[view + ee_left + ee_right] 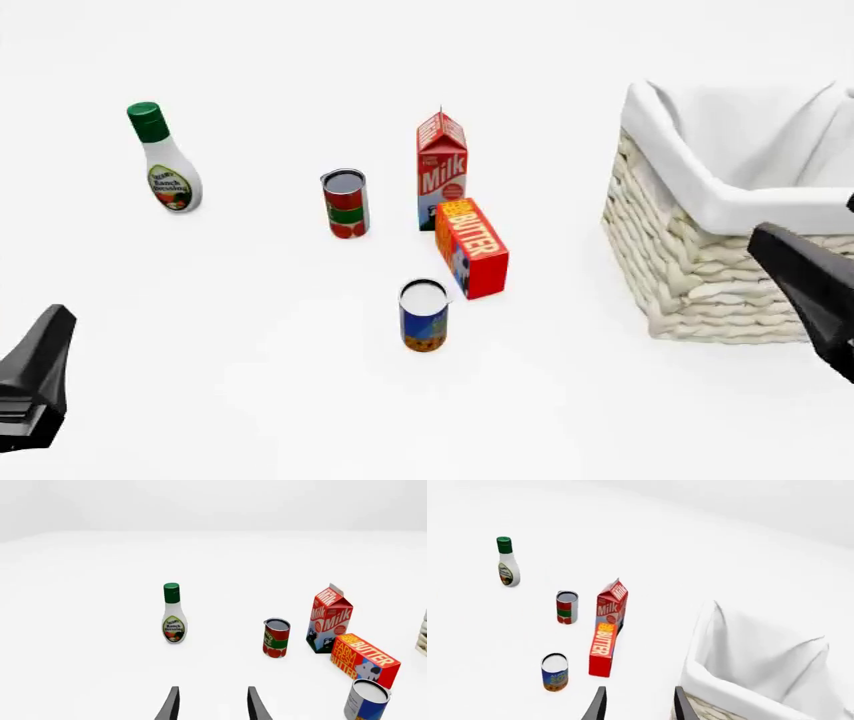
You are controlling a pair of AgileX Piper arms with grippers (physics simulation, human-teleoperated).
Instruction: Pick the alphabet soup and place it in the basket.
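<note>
The alphabet soup (423,316) is a small can with a blue label and a white top. It stands upright near the table's middle, in front of the butter box. It also shows in the left wrist view (365,701) and the right wrist view (554,672). The basket (681,270) is large, woven, with a white cloth lining, and stands at the right; its rim shows in the right wrist view (727,685). My left gripper (40,385) is open and empty at the near left, far from the can. My right gripper (801,280) is open and empty, in front of the basket.
A ranch dressing bottle (164,160) stands at the far left. A red-and-green can (346,203), a milk carton (442,170) and an orange butter box (473,247) stand behind the soup can, between it and the far side.
</note>
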